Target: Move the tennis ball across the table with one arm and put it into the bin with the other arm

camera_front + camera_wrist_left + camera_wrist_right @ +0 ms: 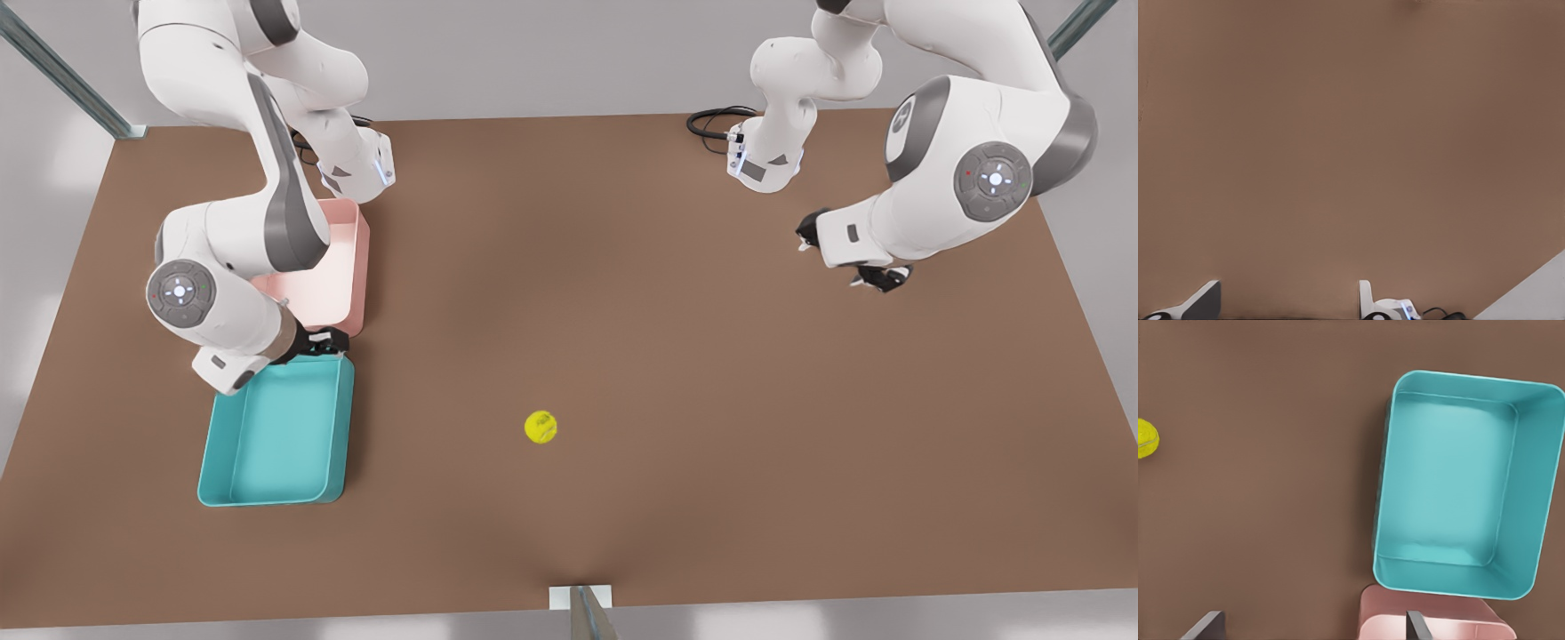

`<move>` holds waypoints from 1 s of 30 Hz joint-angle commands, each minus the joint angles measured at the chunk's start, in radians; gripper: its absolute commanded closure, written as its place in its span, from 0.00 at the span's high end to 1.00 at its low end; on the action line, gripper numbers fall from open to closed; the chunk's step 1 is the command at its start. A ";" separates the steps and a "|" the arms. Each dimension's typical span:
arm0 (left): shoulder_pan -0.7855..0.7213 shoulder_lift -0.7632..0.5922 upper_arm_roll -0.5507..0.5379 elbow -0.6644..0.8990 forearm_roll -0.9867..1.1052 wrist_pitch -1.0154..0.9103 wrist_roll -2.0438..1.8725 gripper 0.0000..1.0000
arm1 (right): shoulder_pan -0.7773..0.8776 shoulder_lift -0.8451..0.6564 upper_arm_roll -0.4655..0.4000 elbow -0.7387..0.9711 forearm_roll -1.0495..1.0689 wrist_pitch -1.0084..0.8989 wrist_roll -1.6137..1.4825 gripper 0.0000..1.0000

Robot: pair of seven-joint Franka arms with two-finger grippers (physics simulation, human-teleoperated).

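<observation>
The yellow-green tennis ball (540,427) lies free on the brown table (640,267), near the front middle, apart from both arms. The teal bin (276,436) sits empty toward the front view's left. My right gripper (320,342) hovers open over the bin's far edge; in the right wrist view the bin (1451,480) lies below it and the ball (1146,439) sits off at the frame's edge. My left gripper (845,253) hangs open over bare table (1351,133) at the front view's right, far from the ball, its fingertips (1201,300) spread wide.
A pink tray (329,284) stands right behind the teal bin, touching or nearly touching it, partly under the right arm. A black cable (711,120) loops by the far arm base. A metal post (582,609) meets the table's front edge.
</observation>
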 commanded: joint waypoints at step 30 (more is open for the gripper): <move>0.024 0.090 0.007 -0.007 0.003 0.081 -0.745 1.00 | 0.347 0.596 0.003 0.280 0.026 0.652 0.606 1.00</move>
